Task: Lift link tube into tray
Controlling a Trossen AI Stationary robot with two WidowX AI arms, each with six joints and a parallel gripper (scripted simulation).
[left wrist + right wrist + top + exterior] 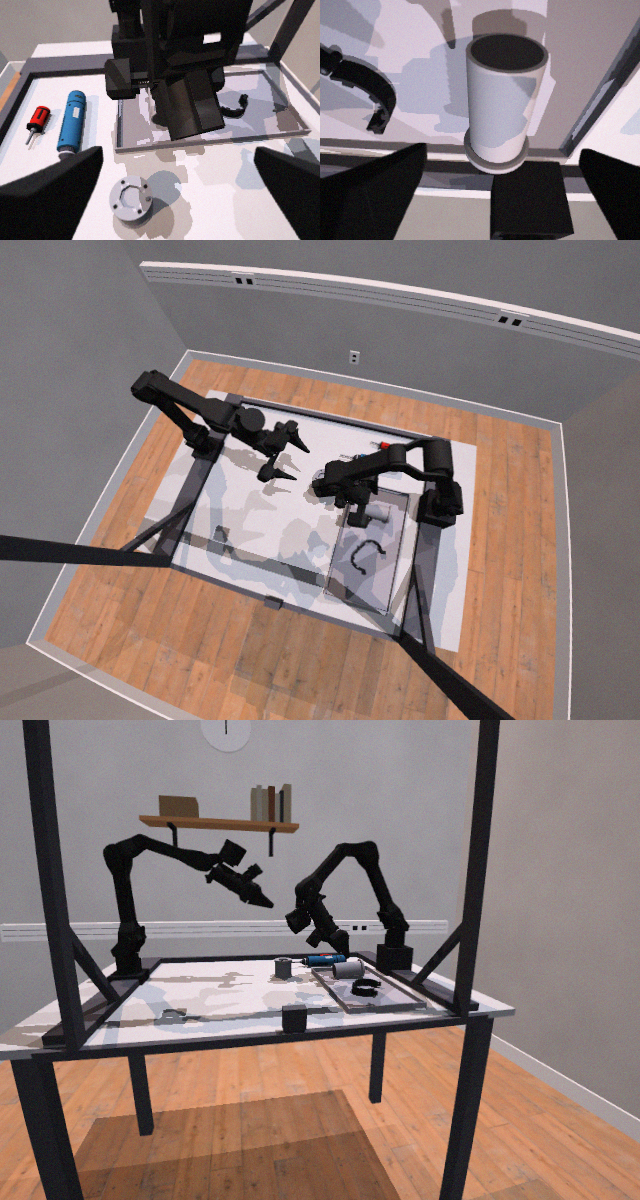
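Observation:
The grey link tube (379,512) (348,970) (502,110) lies on its side in the tray (343,570) (398,999) (270,120). The joint module (282,968) (124,212) stands upright on the table outside the tray, its round flange on top and no tube on it; in the top view the right arm partly covers it. My right gripper (345,955) (503,153) is open and empty just above the tube, which shows between and beyond its fingers. My left gripper (302,465) (271,904) (178,153) is open and empty, high above the table on the module's other side.
A black curved piece (353,555) (380,87) lies in the tray beside the tube. A blue tool (325,960) (73,120) and a red tool (384,445) (39,119) lie behind the module. The right arm reaches over the tray's back part.

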